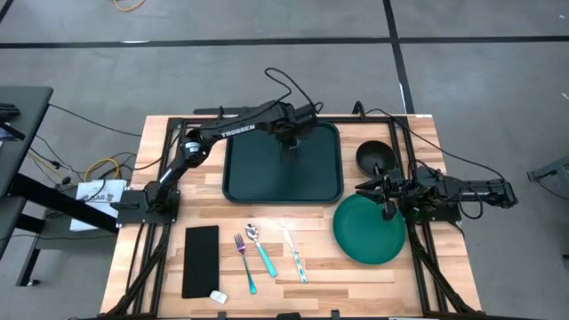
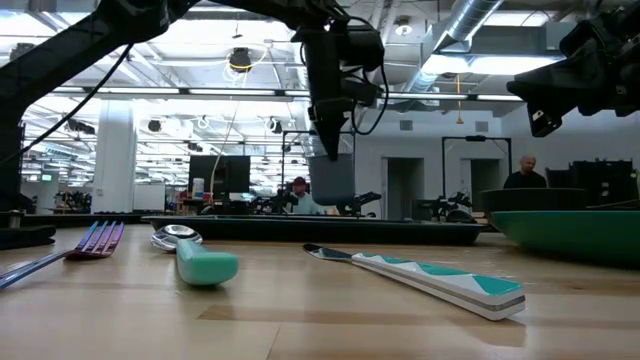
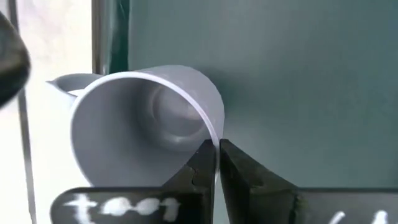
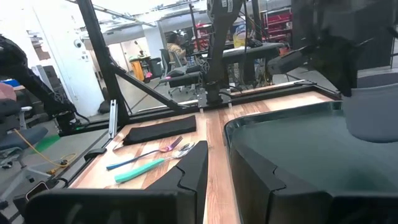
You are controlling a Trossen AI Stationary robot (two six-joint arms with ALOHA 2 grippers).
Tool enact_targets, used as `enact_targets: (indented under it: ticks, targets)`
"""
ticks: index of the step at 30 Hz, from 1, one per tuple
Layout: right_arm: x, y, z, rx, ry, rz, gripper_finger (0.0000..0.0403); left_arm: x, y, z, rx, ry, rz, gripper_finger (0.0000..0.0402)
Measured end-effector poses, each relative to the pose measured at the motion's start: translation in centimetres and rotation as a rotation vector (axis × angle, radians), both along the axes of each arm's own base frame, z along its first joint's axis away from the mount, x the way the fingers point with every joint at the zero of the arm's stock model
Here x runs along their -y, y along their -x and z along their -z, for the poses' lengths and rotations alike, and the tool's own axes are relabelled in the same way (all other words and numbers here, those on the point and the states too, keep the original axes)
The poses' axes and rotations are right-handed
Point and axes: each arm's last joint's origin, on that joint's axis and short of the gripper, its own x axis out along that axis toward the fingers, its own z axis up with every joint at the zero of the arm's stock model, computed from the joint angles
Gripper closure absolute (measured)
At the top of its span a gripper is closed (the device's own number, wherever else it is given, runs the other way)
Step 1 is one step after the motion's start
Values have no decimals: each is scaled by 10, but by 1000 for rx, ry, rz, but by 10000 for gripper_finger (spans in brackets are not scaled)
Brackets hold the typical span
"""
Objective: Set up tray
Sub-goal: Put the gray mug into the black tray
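Left tool [image 3: 216, 163] pinches the rim of a grey cup [image 3: 146, 121], held over the far part of the tray [image 1: 282, 164] at table centre. Thin rim grip: we risk slip or tip on release. Right tool [image 1: 384, 188] waits above the plate [image 1: 369, 229], fingers slightly apart. We can see cup-to-tray clearance.

Tray [image 1: 258, 169]: large, dark green plastic, rectangular with rounded corners and a raised rim. Lies flat on the desk [image 1: 293, 267], at its far middle part, long sides running left to right. Round green plate [image 1: 369, 229] lies just beside its near right corner.
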Motion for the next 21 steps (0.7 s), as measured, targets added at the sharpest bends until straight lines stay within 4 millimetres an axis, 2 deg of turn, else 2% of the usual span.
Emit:
enact_targets:
  ticks: [6, 10, 12, 17, 21]
  targets:
    - [0, 0, 0, 0, 0, 5, 339, 2, 3, 1, -16, 47, -51, 401]
    - [4, 0, 0, 4, -6, 104, 339, 5, 5, 2, -7, 139, -66, 401]
    - [5, 0, -5, 51, -122, 142, 339, 6, 5, 2, 0, 160, -67, 401]
    - [9, 2, -16, 212, -558, 231, 339, 4, 5, 2, 6, 165, -56, 401]
    - [13, 4, -19, 310, -786, 329, 339, 2, 5, 2, -1, 157, -25, 401]
